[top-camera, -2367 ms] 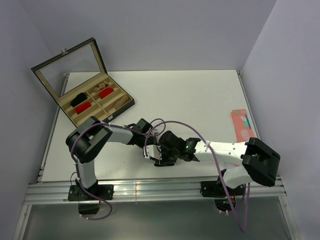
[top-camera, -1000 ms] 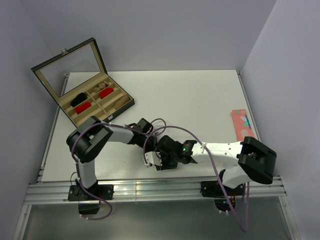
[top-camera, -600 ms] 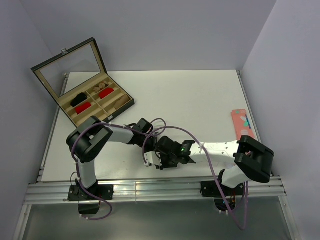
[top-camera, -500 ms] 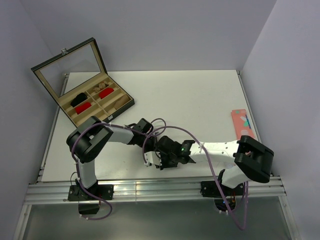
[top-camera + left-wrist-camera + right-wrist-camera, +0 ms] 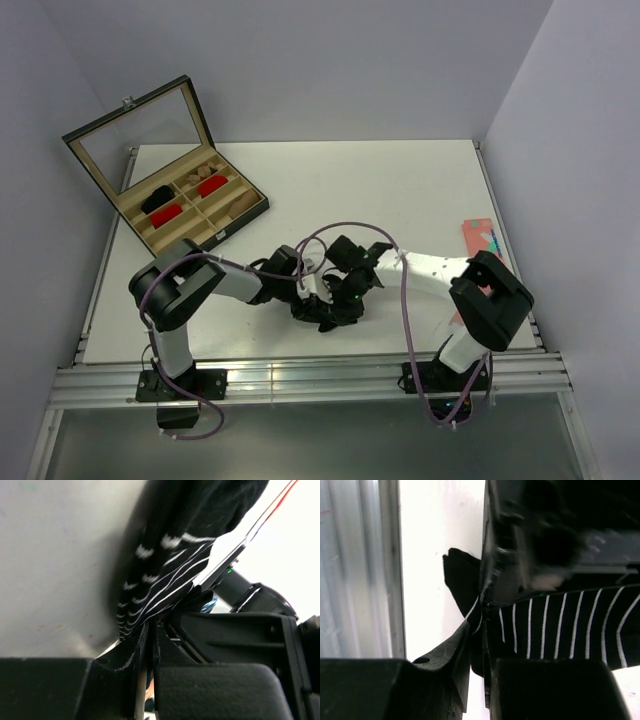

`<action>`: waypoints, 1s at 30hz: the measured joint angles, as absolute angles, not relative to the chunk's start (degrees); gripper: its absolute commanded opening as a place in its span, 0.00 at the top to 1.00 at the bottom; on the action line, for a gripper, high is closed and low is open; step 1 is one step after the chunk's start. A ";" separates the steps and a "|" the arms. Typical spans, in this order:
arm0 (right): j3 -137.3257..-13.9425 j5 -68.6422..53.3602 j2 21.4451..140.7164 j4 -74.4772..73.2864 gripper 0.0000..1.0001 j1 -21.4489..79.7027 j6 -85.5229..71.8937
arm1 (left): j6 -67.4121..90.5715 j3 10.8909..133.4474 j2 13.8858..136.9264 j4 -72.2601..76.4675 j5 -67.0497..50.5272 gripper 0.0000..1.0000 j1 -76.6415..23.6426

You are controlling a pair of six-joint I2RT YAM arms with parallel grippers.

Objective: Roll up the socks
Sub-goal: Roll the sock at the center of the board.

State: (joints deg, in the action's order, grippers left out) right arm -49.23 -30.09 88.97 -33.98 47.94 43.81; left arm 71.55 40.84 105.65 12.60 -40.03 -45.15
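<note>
**Both claws pinched on the striped sock, near front edge of table**

Far left, back corner: open box (image 5: pixel 243 222) on the table (image 5: pixel 400 190), with red rolled bundles (image 5: pixel 168 213) in its compartments.

Centre, near edge: the two arms meet, wrists crowded together. Left claw (image 5: pixel 151 630) is clenched on a fold of the black striped sock (image 5: pixel 170 575). The fabric runs up out of its narrow gap, close over the table. Right claw (image 5: pixel 479 622) is just beside it, fingers nearly together, nipping a thin edge of the same sock.

Far right: coral-pink sock (image 5: pixel 480 240) lies flat, well apart, partly behind the right arm.

Risks, as I judge them:
- Both grips are on thin edges. A tug or twist could pull the fabric free and let any roll spring open.
- The claws are crowded, so turning one may knock the other.
- The sock sits near the table's front edge, and a slip could send it off.
</note>
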 measured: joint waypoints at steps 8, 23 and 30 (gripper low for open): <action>-57.82 -40.34 98.85 -48.66 0.81 40.21 55.59 | 80.71 37.04 104.71 22.81 -32.84 0.90 -48.47; -72.05 -47.83 115.77 -64.77 0.81 32.08 60.99 | 87.18 28.29 99.92 37.08 -10.63 0.91 -55.48; -75.37 -47.64 119.77 -67.59 0.82 32.01 58.35 | 84.95 25.71 96.90 38.35 -1.45 0.82 -58.81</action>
